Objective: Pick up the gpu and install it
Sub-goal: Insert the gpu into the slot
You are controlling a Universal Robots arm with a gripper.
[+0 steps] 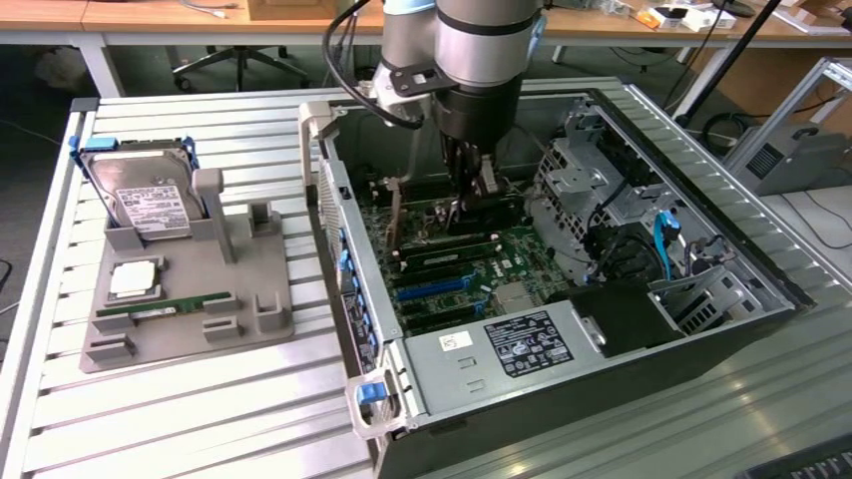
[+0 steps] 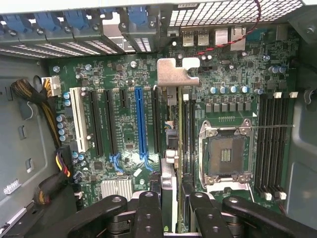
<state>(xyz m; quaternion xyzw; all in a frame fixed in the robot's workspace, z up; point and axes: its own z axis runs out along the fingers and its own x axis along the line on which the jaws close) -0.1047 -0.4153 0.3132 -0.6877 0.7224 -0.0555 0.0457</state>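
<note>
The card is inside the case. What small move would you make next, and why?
Probably a short, straight descent. The gripper holds the gpu edge-on over the motherboard, roughly along the black slot beside the blue slot. Whether it is seated I cannot tell, so go slowly.

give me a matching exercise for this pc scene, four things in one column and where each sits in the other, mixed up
1. thin dark gpu card with silvery metal bracket
2. boxy silver hard drive with white label
3. narrow green memory stick
4. long blue plastic slot

A. lying flat on the grey holder
B. bare, on the green motherboard
C. between the fingers, inside the open computer case
D. propped at a tilt on the grey holder

Pairs: 1-C, 2-D, 3-A, 4-B
</note>
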